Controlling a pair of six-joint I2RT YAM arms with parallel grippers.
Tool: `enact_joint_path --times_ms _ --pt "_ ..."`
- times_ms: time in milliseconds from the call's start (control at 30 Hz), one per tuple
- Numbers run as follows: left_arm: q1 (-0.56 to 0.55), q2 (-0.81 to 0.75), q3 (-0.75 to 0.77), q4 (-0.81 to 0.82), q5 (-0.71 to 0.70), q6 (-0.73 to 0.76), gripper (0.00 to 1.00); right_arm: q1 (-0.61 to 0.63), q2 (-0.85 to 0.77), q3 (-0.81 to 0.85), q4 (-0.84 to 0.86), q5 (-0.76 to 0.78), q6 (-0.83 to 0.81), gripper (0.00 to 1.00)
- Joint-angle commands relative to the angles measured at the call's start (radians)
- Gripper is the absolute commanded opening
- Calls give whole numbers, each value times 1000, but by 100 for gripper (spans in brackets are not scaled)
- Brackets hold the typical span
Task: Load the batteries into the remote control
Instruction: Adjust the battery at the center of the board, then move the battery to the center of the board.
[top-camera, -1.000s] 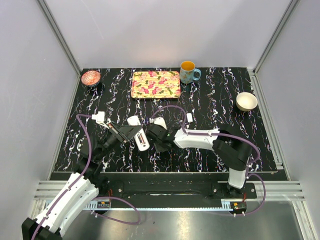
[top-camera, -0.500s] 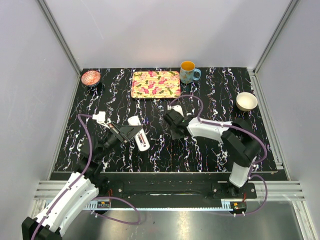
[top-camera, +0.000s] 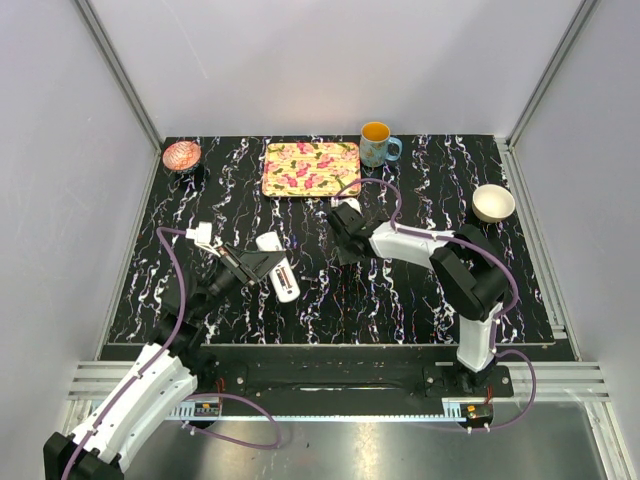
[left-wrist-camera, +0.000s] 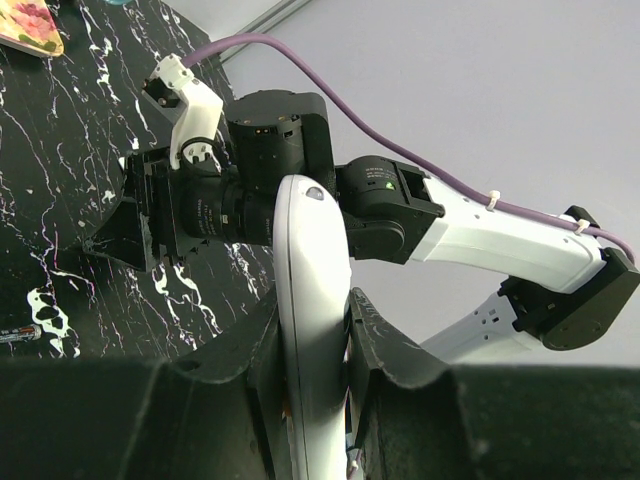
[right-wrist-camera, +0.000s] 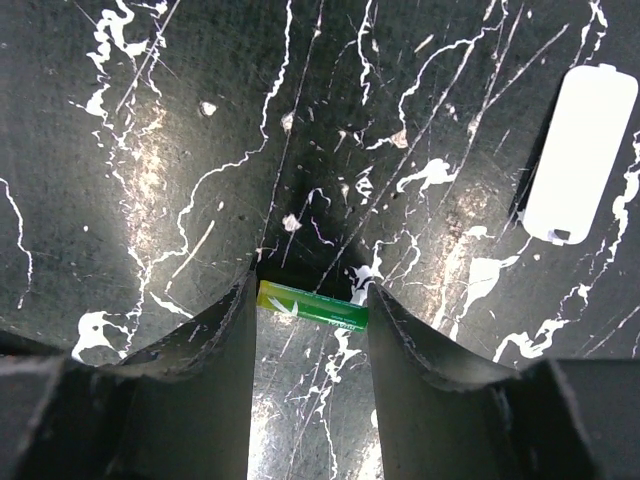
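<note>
— While the left gripper (left-wrist-camera: 315, 310) is squeezing the remote control (left-wrist-camera: 310, 230) at center frame, what is the other arm doing?
— The right gripper (right-wrist-camera: 312, 300) is pinching the greenish battery (right-wrist-camera: 312, 306) end to end, low center; a white cover (right-wrist-camera: 580, 150) is lying upper right.

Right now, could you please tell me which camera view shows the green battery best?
The right wrist view: the green battery sits crosswise between the fingers, fully exposed against the dark table. In the top external view the right arm covers it, and the left wrist view does not show it.
</note>
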Motion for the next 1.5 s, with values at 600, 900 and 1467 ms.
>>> enact_joint_path --times_ms 600,900,1467 --pt "-2 -5 -14 68 -3 -7 0 -13 -156 -10 -40 23 201 76" --pt "-2 -30 -43 66 -26 -25 0 -13 -261 -142 -54 20 709 58" --pt "-4 -53 -62 55 -38 -38 0 -61 -130 -136 -36 -79 1053 50"
